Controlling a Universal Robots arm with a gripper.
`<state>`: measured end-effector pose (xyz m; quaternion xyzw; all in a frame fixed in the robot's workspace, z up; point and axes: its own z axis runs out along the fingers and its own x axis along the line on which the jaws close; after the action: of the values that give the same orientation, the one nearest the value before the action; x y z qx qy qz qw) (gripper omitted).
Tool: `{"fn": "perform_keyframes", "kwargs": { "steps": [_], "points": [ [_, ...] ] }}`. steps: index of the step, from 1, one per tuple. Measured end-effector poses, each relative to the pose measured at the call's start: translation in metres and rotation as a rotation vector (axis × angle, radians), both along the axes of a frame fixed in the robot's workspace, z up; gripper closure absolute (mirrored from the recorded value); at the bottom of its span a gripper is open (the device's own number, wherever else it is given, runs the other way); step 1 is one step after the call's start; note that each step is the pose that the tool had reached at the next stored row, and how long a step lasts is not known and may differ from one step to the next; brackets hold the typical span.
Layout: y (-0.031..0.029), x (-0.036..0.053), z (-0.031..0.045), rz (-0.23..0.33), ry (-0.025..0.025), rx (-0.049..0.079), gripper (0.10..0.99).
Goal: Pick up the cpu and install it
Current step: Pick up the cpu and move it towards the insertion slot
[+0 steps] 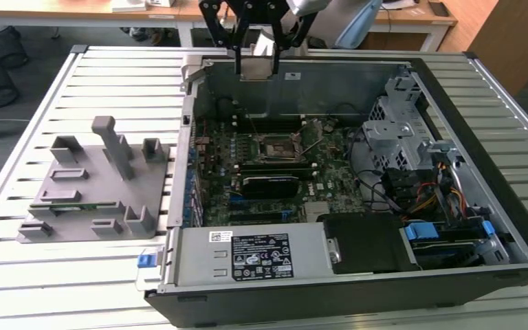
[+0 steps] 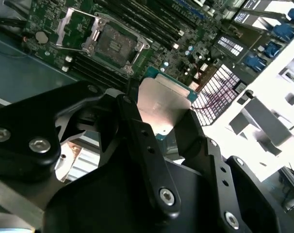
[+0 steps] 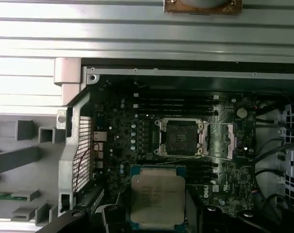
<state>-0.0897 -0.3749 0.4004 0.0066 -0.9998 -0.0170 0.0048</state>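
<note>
Gripper up high at the far edge of the open case in the exterior view, pincer spread wide and clamped on the cpu. Black fingers pressed against two opposite edges of the chip in the second wrist view, metal top bare between them.

Cpu square, so no long axis to tell. Held flat or nearly so, shiny silver-grey top turned up toward the cameras, green rim showing along the free edge in both wrist views. In the first wrist view, edges squared up with those of the socket, free edge pointing toward it.

Held in the air, touching nothing but the fingers, well apart from the board below. Socket bare in the middle of the board, its metal frame swung open to one side, nothing seated in it.

On the exterior view's left, grey fixture standing on the slatted table, just beside the case.
</note>
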Motion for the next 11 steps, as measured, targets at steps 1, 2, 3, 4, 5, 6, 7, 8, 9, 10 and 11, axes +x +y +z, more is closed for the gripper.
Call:
{"fn": "perform_keyframes", "kwargs": {
  "steps": [1,2,3,4,5,6,7,8,9,10,11],
  "points": [
    [0.0002,0.0044,-0.0001,0.000,0.0001,0.000,0.545],
    [0.0004,0.0089,-0.0002,0.000,0.0001,0.000,0.545],
    [0.0006,0.0133,-0.0003,0.000,0.0001,0.000,0.545],
    [0.0008,0.0180,-0.0004,0.000,0.0001,0.000,0.545],
    [0.0010,0.0222,-0.0005,0.000,0.0001,0.000,0.545],
    [0.0012,0.0268,-0.0006,0.000,0.0002,0.000,0.545],
    [0.0014,0.0316,-0.0008,0.000,0.0002,0.000,0.545],
    [0.0016,0.0361,-0.0010,0.000,0.0002,0.000,0.545],
    [0.0018,0.0406,-0.0011,0.000,0.0002,0.000,0.545],
    [0.0020,0.0450,-0.0013,0.000,0.0001,0.000,0.545],
    [0.0024,0.0492,-0.0015,0.000,0.0001,0.000,0.545]
  ]
}}
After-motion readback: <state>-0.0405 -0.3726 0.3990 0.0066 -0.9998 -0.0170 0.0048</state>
